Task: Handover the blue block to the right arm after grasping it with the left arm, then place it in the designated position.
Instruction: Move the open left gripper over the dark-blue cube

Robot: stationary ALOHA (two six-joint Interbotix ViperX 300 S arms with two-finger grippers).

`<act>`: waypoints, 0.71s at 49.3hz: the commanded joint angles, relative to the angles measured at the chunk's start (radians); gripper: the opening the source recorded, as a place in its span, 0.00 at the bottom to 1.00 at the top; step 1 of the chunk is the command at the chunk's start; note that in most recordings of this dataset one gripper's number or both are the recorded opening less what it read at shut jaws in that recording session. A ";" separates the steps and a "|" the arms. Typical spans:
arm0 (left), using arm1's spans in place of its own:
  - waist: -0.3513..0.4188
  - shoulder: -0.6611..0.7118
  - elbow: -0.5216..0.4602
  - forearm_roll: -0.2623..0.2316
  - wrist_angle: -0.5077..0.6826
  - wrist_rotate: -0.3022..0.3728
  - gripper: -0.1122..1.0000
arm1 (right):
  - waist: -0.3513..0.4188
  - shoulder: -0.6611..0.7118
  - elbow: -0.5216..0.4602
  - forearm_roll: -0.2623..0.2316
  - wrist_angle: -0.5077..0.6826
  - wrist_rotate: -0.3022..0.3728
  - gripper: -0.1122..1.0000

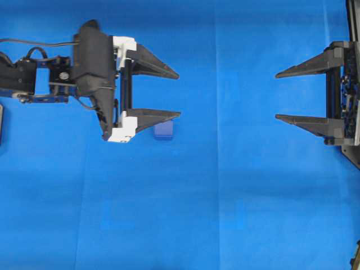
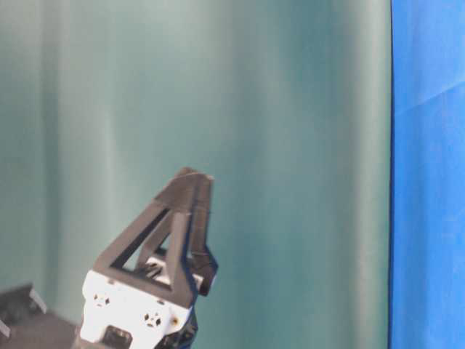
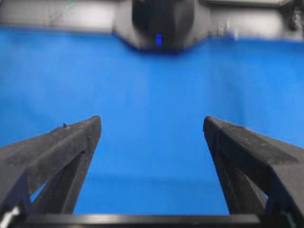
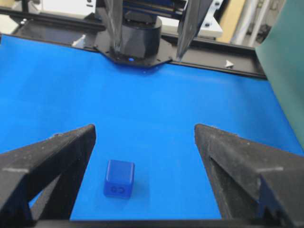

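Note:
The blue block lies on the blue cloth, a small dark-blue cube. My left gripper, with white corner pieces, points right and stands open. The block sits just outside its lower finger, not between the jaws. In the left wrist view the left gripper frames only bare cloth and the block is out of sight. My right gripper is open at the right edge, far from the block. Its wrist view shows the block ahead of the right gripper, nearer the left finger. The table-level view shows the left gripper raised.
Bright blue cloth covers the table. The left arm's black base stands at the far side, with a black frame rail behind. A teal curtain hangs alongside. The right arm's base faces the left wrist camera.

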 commanded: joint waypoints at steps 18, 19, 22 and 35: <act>-0.029 0.104 -0.341 -0.002 0.701 -0.043 0.93 | -0.002 0.008 -0.028 0.003 -0.011 0.000 0.98; -0.031 0.112 -0.354 -0.002 0.726 -0.044 0.93 | -0.002 0.008 -0.028 0.003 -0.011 0.000 0.98; -0.031 0.137 -0.393 0.000 0.787 -0.048 0.93 | -0.002 0.009 -0.026 0.003 -0.011 0.000 0.98; -0.035 0.176 -0.456 0.002 0.894 -0.044 0.93 | -0.002 0.012 -0.026 0.003 -0.009 0.002 0.98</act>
